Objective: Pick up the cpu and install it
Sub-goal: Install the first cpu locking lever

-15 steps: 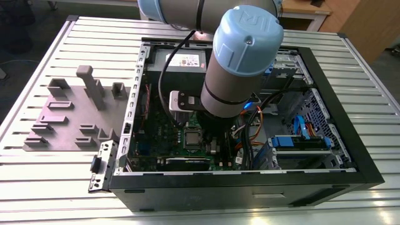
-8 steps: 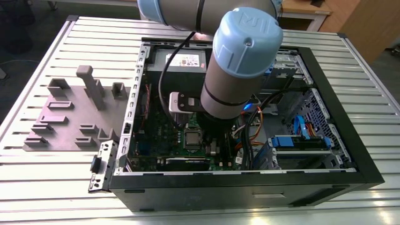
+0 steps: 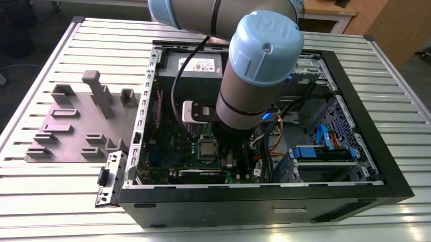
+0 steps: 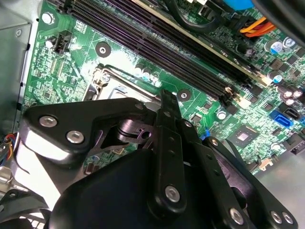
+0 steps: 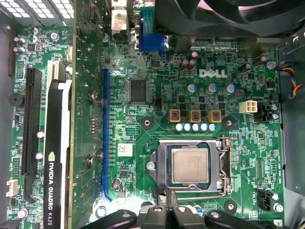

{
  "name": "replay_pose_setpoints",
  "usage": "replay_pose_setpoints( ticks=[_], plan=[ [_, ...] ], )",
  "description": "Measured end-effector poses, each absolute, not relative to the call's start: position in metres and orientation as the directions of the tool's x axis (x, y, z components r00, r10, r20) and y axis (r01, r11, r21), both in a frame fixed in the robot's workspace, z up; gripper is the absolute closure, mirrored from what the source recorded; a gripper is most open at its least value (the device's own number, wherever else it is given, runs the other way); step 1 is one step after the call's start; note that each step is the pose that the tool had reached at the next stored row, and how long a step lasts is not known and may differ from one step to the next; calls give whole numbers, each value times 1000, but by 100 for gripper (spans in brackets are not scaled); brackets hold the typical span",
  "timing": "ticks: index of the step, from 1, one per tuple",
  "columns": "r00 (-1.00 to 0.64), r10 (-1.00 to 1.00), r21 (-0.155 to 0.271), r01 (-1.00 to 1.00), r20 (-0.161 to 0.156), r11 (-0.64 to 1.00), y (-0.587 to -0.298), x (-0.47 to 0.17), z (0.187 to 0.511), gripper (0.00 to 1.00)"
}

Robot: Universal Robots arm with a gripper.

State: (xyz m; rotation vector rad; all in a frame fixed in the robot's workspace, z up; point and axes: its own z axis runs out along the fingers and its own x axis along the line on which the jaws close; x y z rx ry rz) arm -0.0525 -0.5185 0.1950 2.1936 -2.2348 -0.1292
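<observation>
— Looking for the cpu [image 5: 190, 165]? In the first wrist view it lies flat inside the socket [image 5: 190, 166] on the green board [image 5: 157, 71].
— And the claw [image 5: 170, 206]?
— Just beside the socket. It is shut.

Lighting the motherboard [image 5: 157, 95] evenly and brightly in the first wrist view. Glaring white off solder near the socket [image 4: 107, 78] in the second wrist view, leaving the close gripper [image 4: 162, 157] sharp. Shadowing the case [image 3: 269, 201] interior under the arm [image 3: 253, 75].
</observation>
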Motion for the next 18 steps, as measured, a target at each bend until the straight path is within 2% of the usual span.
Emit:
replay_pose_setpoints(
  ticks=[18],
  plan=[
    [-20,-998,64,-998,-52,17,-519,-52,192,89]
  ],
)
